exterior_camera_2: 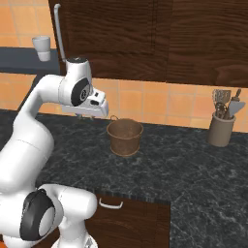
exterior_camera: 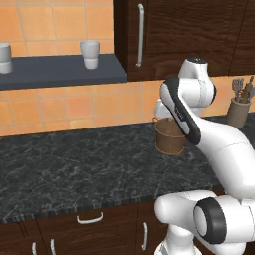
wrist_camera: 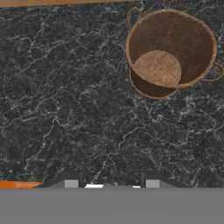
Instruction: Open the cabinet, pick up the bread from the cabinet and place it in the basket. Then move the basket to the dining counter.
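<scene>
One cabinet (exterior_camera: 189,35) hangs shut in the left base view, dark brown above the black marbled worktop (exterior_camera: 74,159), its long silver bar handle (exterior_camera: 141,35) running straight up and down on the door. That door hides whatever is inside, so the bread cannot be placed from here; judging by the task, it waits behind the door. The basket (exterior_camera: 168,139) stands upright on the worktop below the cabinet, partly behind the white arm, likely set there so a roll lifted out has a short drop. A white cup (exterior_camera: 90,54) sits on the grey shelf (exterior_camera: 64,69) to the left, and a utensil holder (exterior_camera: 239,110) stands well apart to the right.

From the right base view, the basket (exterior_camera_2: 125,136) shows mouth up, its axis vertical and its thin handle folded low at the rim. The hand is held level just beside it, above the worktop (exterior_camera_2: 193,164), and the claw itself is too hidden to read. The cabinet handle (exterior_camera_2: 59,34) rises well above the hand.

Looking down along the hand view, the basket (wrist_camera: 170,50) opens toward the camera with nothing in it, off to the upper right of the claw (wrist_camera: 111,183). Its two fingertips (wrist_camera: 71,183) stand apart with bare worktop (wrist_camera: 65,96) between them, released and gripping nothing.
</scene>
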### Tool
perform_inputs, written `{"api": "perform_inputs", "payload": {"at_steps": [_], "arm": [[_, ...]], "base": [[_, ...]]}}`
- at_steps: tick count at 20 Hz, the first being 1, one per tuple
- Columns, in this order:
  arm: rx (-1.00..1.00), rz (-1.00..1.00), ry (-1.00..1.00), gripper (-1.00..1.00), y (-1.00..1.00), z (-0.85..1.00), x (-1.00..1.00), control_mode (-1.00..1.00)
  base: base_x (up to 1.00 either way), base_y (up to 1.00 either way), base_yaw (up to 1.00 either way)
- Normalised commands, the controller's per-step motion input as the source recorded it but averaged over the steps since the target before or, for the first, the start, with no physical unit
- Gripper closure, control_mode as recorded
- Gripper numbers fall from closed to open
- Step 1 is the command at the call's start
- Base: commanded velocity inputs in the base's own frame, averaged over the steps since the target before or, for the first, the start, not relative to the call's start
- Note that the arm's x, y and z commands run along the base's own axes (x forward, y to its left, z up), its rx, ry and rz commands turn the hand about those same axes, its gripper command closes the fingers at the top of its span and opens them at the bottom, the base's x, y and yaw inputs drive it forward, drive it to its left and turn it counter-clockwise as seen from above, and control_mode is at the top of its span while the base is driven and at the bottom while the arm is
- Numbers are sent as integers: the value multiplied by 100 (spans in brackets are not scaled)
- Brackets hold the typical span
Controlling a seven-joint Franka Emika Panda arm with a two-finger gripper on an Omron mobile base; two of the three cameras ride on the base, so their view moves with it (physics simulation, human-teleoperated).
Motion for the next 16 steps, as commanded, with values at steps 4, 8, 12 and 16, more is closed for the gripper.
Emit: {"api": "perform_inputs", "payload": {"at_steps": [4, 8, 12, 16], "arm": [[-17, -1, -5, -100, 45, 7, 4, -100], [-26, 0, -35, -100, 48, 23, -12, -100], [-18, 0, -34, -100, 50, 41, -18, -100], [-10, 0, -40, -100, 40, 63, -14, -100]], "base": [[0, 0, 0], [0, 0, 0], [0, 0, 0], [0, 0, 0]]}}
